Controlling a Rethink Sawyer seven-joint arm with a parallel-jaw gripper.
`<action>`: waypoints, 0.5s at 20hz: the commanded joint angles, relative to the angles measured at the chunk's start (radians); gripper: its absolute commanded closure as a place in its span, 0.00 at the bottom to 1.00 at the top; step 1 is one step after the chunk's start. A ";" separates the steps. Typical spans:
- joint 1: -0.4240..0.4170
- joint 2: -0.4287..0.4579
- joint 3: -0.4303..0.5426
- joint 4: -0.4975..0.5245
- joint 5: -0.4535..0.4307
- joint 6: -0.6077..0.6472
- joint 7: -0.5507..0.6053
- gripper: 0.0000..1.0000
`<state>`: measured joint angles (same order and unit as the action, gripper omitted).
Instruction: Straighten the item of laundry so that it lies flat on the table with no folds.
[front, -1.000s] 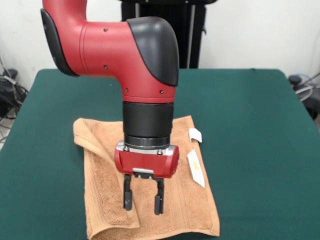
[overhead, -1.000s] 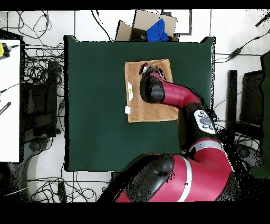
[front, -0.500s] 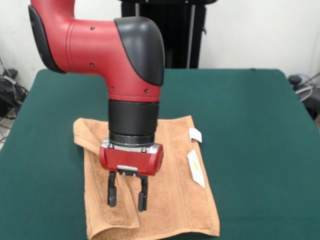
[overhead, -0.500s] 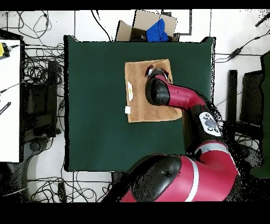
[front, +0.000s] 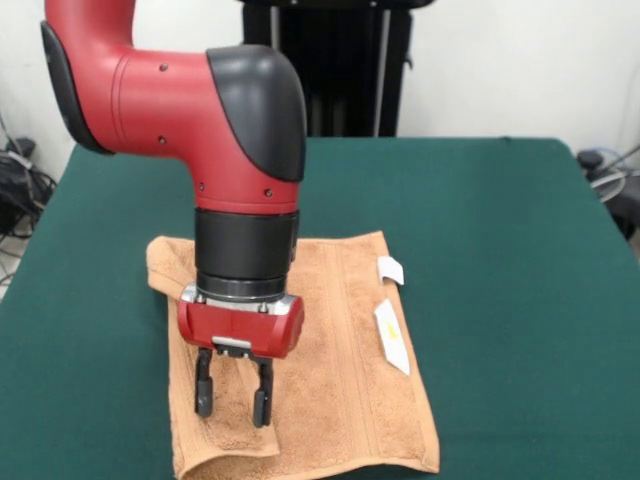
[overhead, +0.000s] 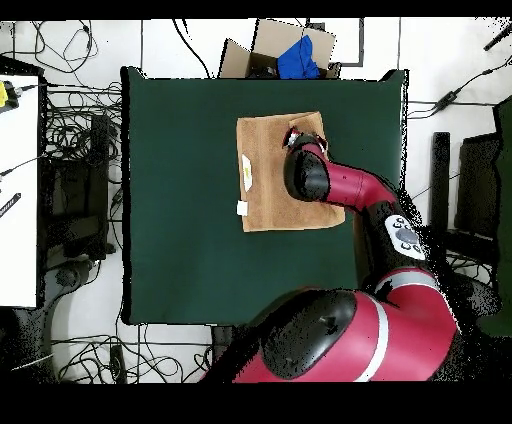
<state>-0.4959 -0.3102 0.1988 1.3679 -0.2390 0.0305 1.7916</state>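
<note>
The hand (front: 233, 402) has slid sideways across the towel (front: 340, 340) lying on the green tabletop (front: 500, 260) and now hovers with fingers spread, holding nothing, over the doubled-over flap along its edge, apparently lining up to unfold it.

A robotics lab: the green table (overhead: 180, 200) stands on a pale tiled floor (overhead: 80, 50) strewn with black cables (overhead: 75, 130) at nine o'clock and three o'clock. A cardboard box (overhead: 262, 50) sits at twelve o'clock, and a white workbench (overhead: 18, 190) at nine o'clock.
</note>
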 joint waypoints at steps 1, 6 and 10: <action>0.008 0.074 0.024 0.011 -0.071 0.058 0.019 0.00; 0.004 0.078 0.037 0.031 -0.073 0.037 0.030 0.00; -0.013 0.058 0.061 0.064 -0.077 0.025 0.036 0.00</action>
<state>-0.4998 -0.2818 0.1994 1.3645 -0.2388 0.0282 1.7916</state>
